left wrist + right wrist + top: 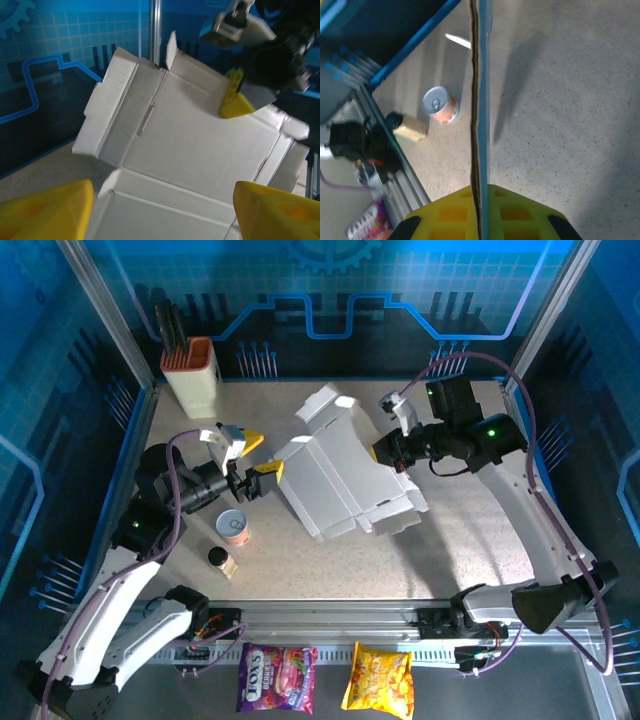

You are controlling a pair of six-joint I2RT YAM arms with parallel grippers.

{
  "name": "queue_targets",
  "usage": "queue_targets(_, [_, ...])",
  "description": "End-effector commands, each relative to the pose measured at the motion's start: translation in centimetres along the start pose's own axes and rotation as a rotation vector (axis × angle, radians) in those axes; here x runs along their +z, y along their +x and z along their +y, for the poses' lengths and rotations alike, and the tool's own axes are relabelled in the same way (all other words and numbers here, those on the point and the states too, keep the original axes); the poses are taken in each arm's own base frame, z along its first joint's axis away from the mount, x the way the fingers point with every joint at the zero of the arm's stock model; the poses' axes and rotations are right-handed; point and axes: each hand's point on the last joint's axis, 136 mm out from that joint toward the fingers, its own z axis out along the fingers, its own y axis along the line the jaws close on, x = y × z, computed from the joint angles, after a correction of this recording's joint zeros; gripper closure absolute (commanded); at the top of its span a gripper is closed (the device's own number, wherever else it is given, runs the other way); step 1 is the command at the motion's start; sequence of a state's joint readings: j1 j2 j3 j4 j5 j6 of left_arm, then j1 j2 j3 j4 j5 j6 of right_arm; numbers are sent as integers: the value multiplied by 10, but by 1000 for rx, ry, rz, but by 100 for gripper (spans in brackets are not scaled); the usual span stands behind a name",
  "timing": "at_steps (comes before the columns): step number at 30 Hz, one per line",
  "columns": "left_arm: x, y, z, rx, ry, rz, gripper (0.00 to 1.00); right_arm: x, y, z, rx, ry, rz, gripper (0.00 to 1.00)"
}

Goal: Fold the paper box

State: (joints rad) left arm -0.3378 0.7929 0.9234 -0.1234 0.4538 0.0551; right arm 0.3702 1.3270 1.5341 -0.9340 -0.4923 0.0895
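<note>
The paper box is a white creased cardboard sheet, partly folded and held tilted above the middle of the table. My right gripper is shut on its right edge. In the right wrist view the yellow pads clamp the thin cardboard edge between them. My left gripper is at the box's left edge and open. In the left wrist view its yellow fingers stand far apart, with the box panel ahead of and between them, unclamped. The right gripper's yellow finger shows on the sheet's far side.
A cream holder with an orange top stands at the back left. A small can and a small dark-capped bottle sit near the left arm. Two snack bags lie in front of the table's near rail.
</note>
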Motion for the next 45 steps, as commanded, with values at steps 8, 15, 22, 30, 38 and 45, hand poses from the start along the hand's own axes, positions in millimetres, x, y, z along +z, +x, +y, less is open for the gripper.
queue_targets(8, [38, 33, 30, -428, -67, 134, 24, 39, -6, -51, 493, -163, -255, 100])
queue_targets(15, [72, 94, 40, -691, -61, 271, 28, 86, 37, -81, 600, -160, -160, 100])
queue_targets(22, [85, 158, 40, -773, -105, 408, 32, 116, 91, -109, 672, -63, -6, 100])
queue_targets(30, [85, 224, 27, -829, -138, 568, 38, 118, 131, -130, 657, 106, 137, 100])
queue_targets(38, [84, 278, 4, -878, -139, 716, 47, 105, 144, -138, 525, 299, 275, 100])
queue_targets(45, [78, 317, -13, -916, -158, 832, 57, 96, 152, -138, 373, 474, 420, 100])
